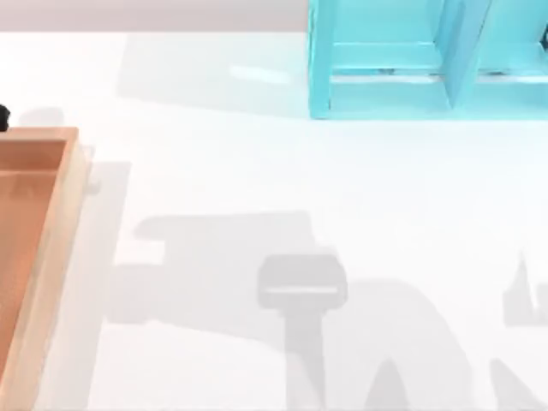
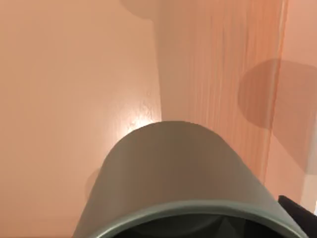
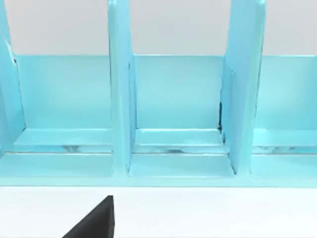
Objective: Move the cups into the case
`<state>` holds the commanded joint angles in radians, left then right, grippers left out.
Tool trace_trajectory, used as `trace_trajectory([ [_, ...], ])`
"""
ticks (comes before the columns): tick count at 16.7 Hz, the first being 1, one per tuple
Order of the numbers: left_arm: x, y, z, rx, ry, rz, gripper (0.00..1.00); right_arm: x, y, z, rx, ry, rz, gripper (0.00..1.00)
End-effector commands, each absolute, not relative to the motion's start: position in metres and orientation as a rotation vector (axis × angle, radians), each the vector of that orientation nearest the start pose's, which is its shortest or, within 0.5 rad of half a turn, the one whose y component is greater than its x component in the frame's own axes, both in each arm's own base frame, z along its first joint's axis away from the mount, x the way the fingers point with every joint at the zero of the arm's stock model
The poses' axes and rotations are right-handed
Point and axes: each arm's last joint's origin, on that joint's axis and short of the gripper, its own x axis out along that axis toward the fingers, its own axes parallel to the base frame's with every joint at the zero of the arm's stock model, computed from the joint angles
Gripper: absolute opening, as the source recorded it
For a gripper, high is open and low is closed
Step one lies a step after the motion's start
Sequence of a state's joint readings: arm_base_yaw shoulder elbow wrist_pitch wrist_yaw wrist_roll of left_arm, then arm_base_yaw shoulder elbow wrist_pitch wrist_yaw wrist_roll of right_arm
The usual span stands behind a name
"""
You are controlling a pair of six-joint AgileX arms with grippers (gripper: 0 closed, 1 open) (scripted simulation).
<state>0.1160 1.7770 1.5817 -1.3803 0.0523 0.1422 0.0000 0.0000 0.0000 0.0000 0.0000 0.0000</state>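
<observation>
olive-green cup (image 2: pixel 178 178) close under left claw, over wooden case (image 1: pixel 38 231) floor

The white surface (image 1: pixel 257 171) carries the orange-tan wooden case (image 1: pixel 51 240) at the left edge of the frame and a cyan shelf unit (image 1: pixel 385 94) at the upper right.

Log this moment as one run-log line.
olive-green cup: close under left wrist camera, over case floor | shelf unit: facing right wrist camera | fingers: unclear
</observation>
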Motion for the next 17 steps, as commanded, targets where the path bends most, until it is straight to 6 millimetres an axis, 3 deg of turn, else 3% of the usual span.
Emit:
trace_trajectory([
  [3, 0.319, 0.069, 0.281, -0.033, 1.55, -0.065, 0.0, 0.106, -0.001, 0.16, 0.0, 0.0, 0.0, 1.0],
  [9, 0.319, 0.072, 0.279, -0.029, 1.553, -0.067, 0.0, 0.106, -0.001, 0.16, 0.0, 0.0, 0.0, 1.0],
  [17, 0.319, 0.078, 0.221, -0.033, 1.546, -0.065, 0.0, 0.106, -0.001, 0.16, 0.0, 0.0, 0.0, 1.0],
])
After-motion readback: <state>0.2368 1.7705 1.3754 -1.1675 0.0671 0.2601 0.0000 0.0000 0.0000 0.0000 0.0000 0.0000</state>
